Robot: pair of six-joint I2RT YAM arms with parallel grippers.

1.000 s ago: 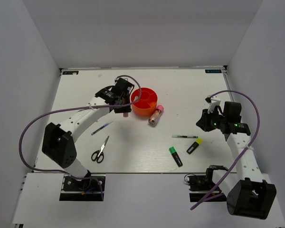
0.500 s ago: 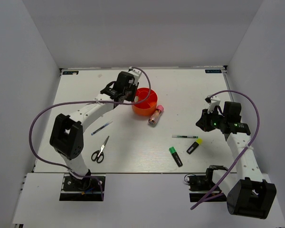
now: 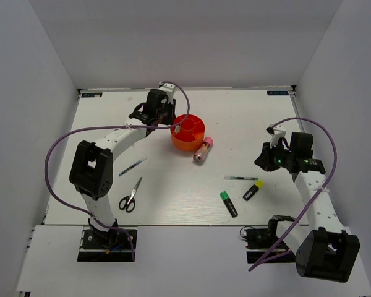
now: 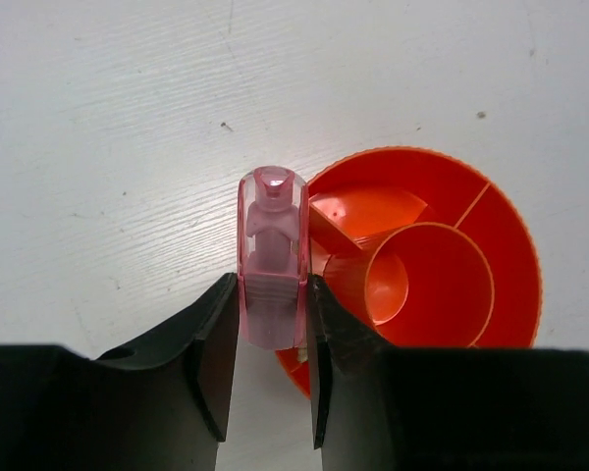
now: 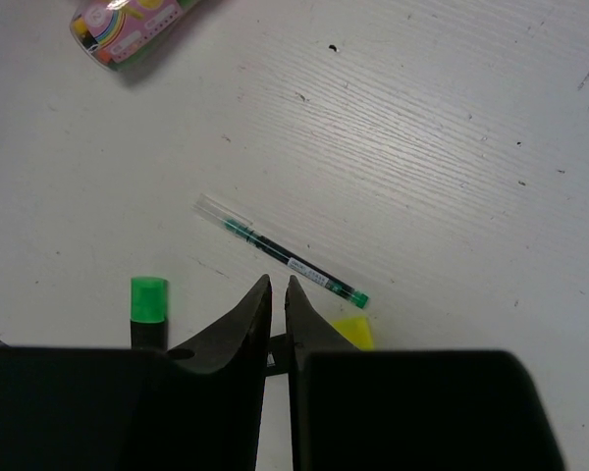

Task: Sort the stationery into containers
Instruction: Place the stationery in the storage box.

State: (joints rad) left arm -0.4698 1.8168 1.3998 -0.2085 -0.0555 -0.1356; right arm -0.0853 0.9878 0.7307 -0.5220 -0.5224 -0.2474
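My left gripper [image 3: 171,125] hangs over the left rim of the round orange tub [image 3: 195,137] and is shut on a pink eraser [image 4: 272,245]. In the left wrist view the eraser stands between the fingers [image 4: 216,334], beside the tub's inner dividers [image 4: 442,285]. At the right, my right gripper [image 3: 263,159] is shut with nothing in it. Its tips [image 5: 278,283] sit above a green-ended pen [image 5: 285,260], behind the green highlighter [image 5: 148,299] and the yellow highlighter [image 5: 351,332]. The pink-capped tube [image 3: 203,150] lies just right of the tub.
Black-handled scissors [image 3: 131,195] and a thin pen [image 3: 132,166] lie at the front left. The green highlighter [image 3: 228,203], yellow highlighter [image 3: 253,190] and green-ended pen [image 3: 240,178] lie at the front right. White walls enclose the table on three sides.
The left arm has swung back and to the right, carrying the pink eraser from the tub's left side to over its rim. The right arm has not moved.
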